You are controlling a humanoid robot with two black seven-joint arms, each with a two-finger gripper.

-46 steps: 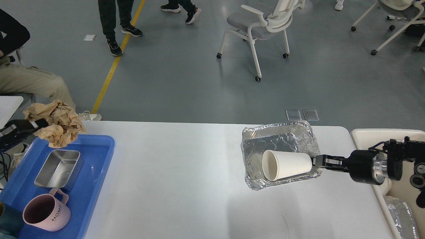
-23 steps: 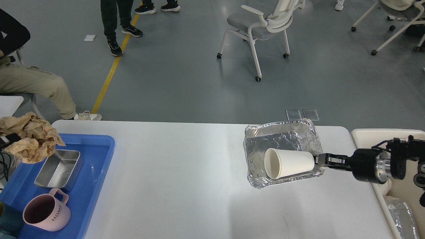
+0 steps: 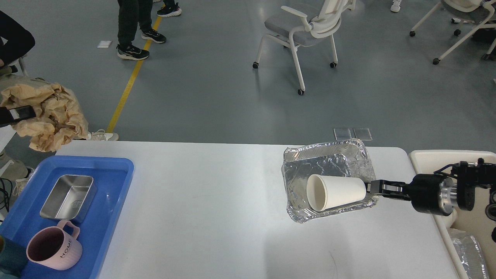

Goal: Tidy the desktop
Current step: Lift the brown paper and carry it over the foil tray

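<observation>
My left gripper [image 3: 19, 113] is up off the far-left edge, clamped on a crumpled brown paper [image 3: 48, 116]; light, soft, holds anywhere. Blue tray [image 3: 112, 201] on the desktop's left end has a steel box [image 3: 69, 197] and a pink mug [image 3: 54, 248] reading "HOME". The desktop [image 3: 209, 209] itself spans the whole foreground w/ a smooth, stiff top. Right side: foil pan [image 3: 329, 162], thin and easily dented, w/ a white paper cup [image 3: 335, 192] lying in it. My right gripper [image 3: 374, 187] sits at the pan's right rim by the cup base; can't tell its jaw gap. Cream bin [image 3: 426, 159] beyond.
</observation>
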